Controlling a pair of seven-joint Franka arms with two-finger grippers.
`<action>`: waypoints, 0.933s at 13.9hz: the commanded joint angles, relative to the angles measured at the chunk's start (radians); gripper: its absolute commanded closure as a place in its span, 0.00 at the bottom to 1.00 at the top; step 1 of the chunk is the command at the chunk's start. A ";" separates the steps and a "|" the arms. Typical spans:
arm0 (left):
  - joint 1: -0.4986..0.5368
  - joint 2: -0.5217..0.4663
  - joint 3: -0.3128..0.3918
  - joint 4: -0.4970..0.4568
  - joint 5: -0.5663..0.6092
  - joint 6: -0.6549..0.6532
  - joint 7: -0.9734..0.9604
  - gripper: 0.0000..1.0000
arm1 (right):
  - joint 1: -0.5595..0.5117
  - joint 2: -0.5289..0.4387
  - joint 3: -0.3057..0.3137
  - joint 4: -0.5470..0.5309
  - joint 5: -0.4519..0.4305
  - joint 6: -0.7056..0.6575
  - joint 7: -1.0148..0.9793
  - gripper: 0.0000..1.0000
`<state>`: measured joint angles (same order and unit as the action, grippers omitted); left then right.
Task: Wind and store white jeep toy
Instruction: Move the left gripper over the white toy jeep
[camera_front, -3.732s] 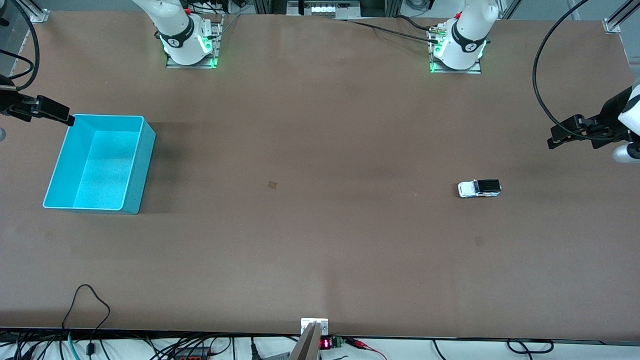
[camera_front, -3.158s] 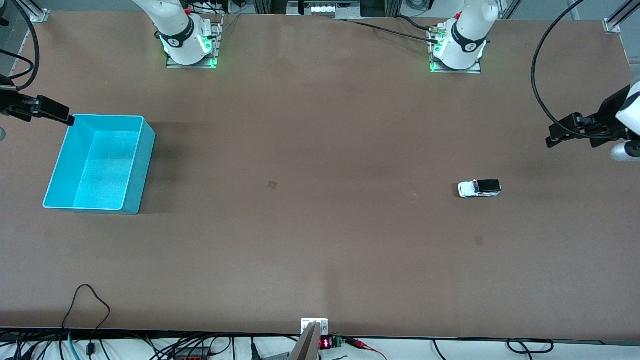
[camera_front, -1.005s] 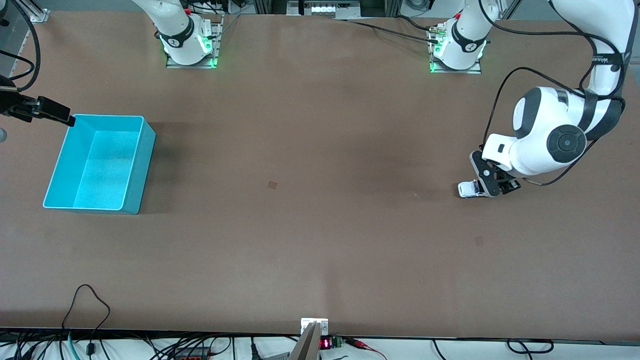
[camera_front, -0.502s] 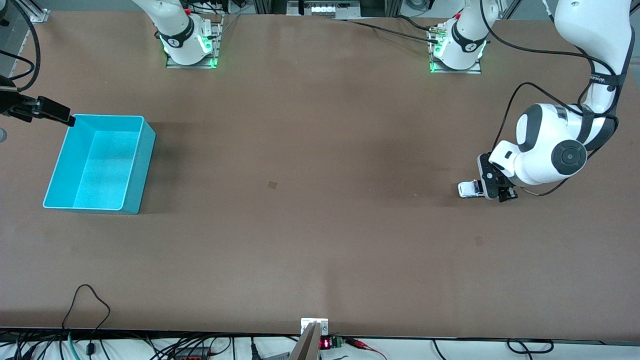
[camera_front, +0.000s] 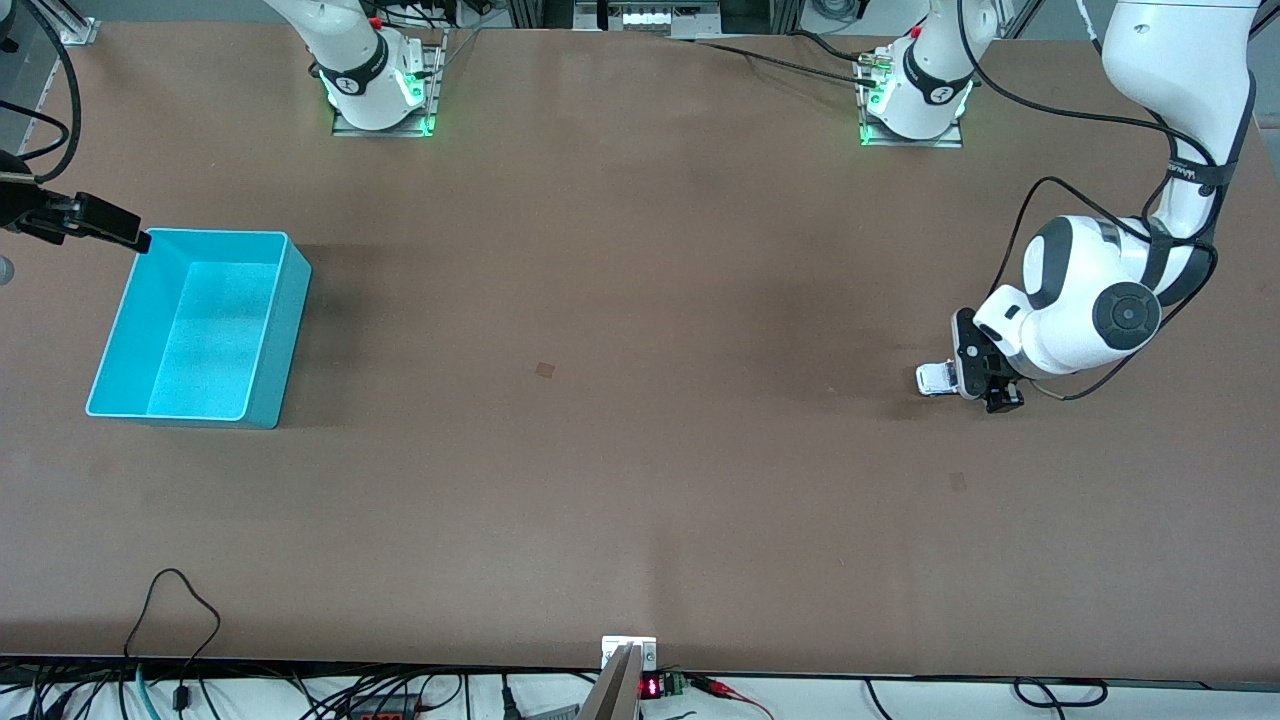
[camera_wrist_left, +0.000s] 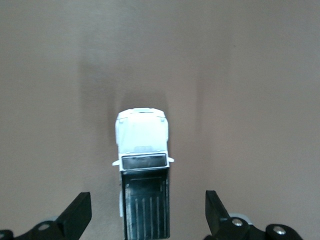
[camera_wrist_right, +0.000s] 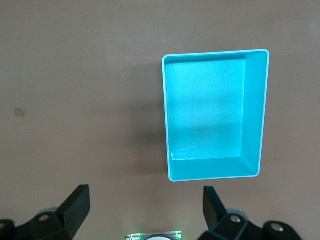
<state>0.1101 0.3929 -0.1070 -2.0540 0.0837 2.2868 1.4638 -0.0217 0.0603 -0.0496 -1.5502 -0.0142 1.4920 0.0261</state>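
Evidently small, light and rigid, the white jeep toy (camera_wrist_left: 143, 170) is seen on the counter (camera_front: 640, 450) toward the left arm's end, untouched beneath the wide-open left pincer (camera_wrist_left: 147, 220), and is best taken by its flat flanks; the right pincer (camera_wrist_right: 145, 210) waits, likewise spread, over the teal bin (camera_wrist_right: 215, 115).

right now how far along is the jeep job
Early. Done: the left gripper is just above the jeep, fingers open. In hand: nothing gripped; the jeep sits on the table. Left: grasp, wind, and carry it to the empty bin at the right arm's end, where the right gripper waits, open.
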 joint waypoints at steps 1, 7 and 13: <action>0.023 -0.006 -0.008 -0.034 0.021 0.020 0.058 0.00 | 0.006 0.003 -0.006 0.007 0.003 -0.009 0.001 0.00; 0.026 -0.003 -0.008 -0.044 0.021 0.109 0.085 0.00 | 0.014 0.001 -0.004 0.009 0.003 -0.009 0.002 0.00; 0.034 0.007 -0.008 -0.075 0.025 0.148 0.089 0.00 | 0.016 0.001 -0.004 0.007 0.003 -0.010 -0.006 0.00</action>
<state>0.1303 0.4002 -0.1071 -2.1121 0.0860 2.4160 1.5380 -0.0125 0.0606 -0.0493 -1.5502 -0.0142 1.4920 0.0262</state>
